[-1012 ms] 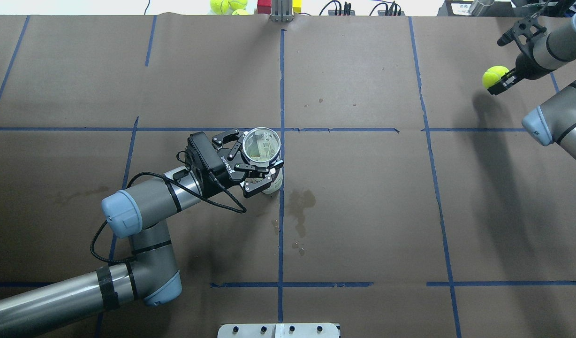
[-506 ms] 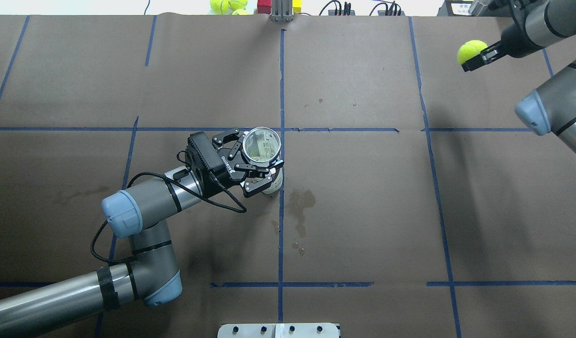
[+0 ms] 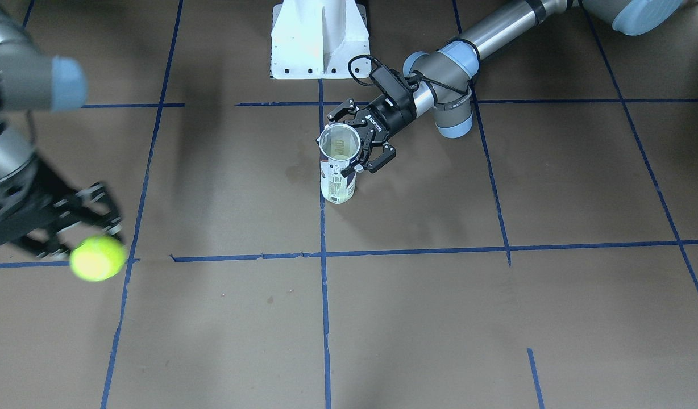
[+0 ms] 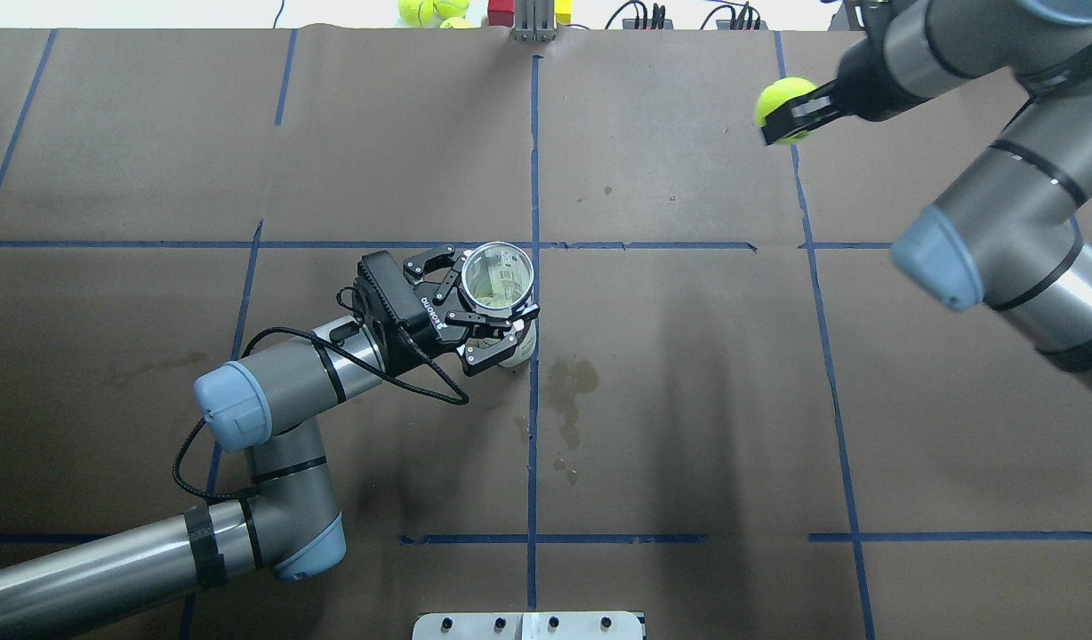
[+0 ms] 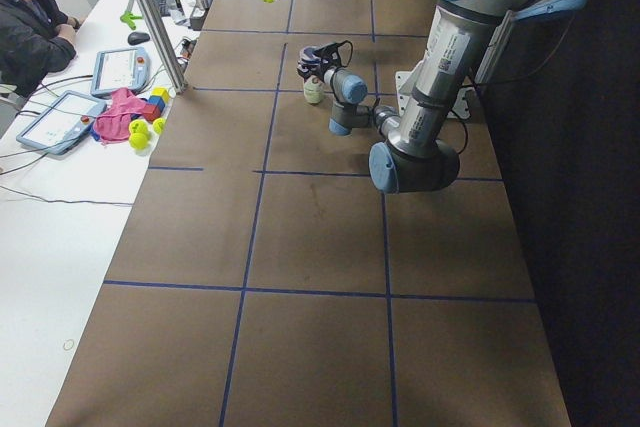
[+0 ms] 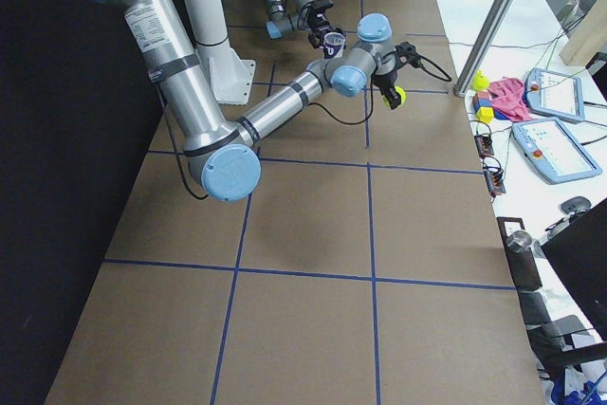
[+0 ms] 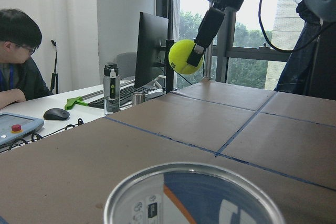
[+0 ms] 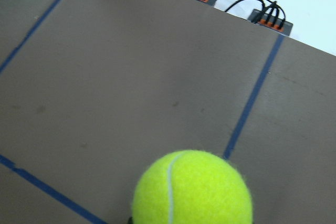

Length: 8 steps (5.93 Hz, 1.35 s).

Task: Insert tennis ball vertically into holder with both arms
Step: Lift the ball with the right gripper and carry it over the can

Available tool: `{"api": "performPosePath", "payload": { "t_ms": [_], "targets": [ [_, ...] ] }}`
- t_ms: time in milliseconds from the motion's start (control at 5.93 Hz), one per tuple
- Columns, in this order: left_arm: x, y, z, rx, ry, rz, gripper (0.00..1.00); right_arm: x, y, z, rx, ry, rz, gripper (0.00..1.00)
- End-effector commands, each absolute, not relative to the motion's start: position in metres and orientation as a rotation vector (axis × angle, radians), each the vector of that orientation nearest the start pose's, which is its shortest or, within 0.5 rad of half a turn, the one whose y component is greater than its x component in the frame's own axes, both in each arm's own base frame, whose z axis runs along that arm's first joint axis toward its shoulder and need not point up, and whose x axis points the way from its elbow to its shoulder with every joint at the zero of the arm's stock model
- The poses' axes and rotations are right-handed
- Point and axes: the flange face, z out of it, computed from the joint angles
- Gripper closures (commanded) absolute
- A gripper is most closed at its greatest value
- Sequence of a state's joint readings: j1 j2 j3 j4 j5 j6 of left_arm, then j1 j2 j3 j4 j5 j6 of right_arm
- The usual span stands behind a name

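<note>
The holder [image 4: 498, 277], a clear can with a white and navy label, stands upright near the table's middle with its mouth open upward. It also shows in the front view [image 3: 337, 170] and its rim shows in the left wrist view [image 7: 194, 195]. My left gripper [image 4: 500, 311] is shut on the holder from the side, just below its rim. My right gripper [image 4: 793, 114] is shut on a yellow-green tennis ball [image 4: 780, 100] and holds it in the air over the table's far right. The ball fills the bottom of the right wrist view [image 8: 191, 190] and shows in the left wrist view [image 7: 185, 56].
A white metal pedestal base [image 3: 319, 40] stands at the table's near edge. Spare tennis balls [image 4: 430, 11], coloured blocks [image 4: 501, 11] and a metal post [image 4: 533, 22] sit past the far edge. A stain [image 4: 571, 382] marks the paper. An operator [image 5: 30, 7] sits beside the table.
My right arm has swung leftward with the tennis ball, from the far right edge toward the middle. The left arm and the holder have not moved.
</note>
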<state>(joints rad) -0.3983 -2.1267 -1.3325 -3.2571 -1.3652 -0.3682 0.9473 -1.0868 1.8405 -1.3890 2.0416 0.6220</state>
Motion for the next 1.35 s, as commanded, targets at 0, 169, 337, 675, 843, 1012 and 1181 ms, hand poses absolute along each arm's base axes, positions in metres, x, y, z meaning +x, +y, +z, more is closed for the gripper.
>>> {"api": "performPosePath", "payload": {
  "t_ms": [0, 169, 337, 675, 843, 1012, 1181],
  "targets": [
    [0.534, -0.391, 0.268, 1.53, 1.302, 0.311, 0.13, -0.332, -0.481, 0.147, 0.431, -0.886, -0.144, 0.98],
    [0.535, -0.391, 0.269, 1.529, 1.301, 0.312, 0.13, -0.356, -0.461, 0.12, 0.407, -0.892, -0.106, 0.98],
    [0.536, -0.39, 0.268, 1.528, 1.302, 0.313, 0.13, -0.391, -0.437, 0.08, 0.4, -0.861, -0.088, 0.98],
    [0.537, -0.39, 0.266, 1.529, 1.304, 0.311, 0.13, -0.44, -0.399, 0.048, 0.4, -0.83, -0.072, 0.98],
    [0.537, -0.39, 0.266, 1.529, 1.304, 0.311, 0.13, -0.456, -0.402, 0.033, 0.4, -0.825, -0.064, 0.98],
    [0.537, -0.39, 0.265, 1.529, 1.307, 0.31, 0.13, -0.472, -0.41, 0.015, 0.393, -0.82, -0.056, 0.98],
    [0.537, -0.39, 0.264, 1.53, 1.308, 0.309, 0.13, -0.476, -0.407, 0.012, 0.383, -0.828, -0.044, 0.97]
  ]
}}
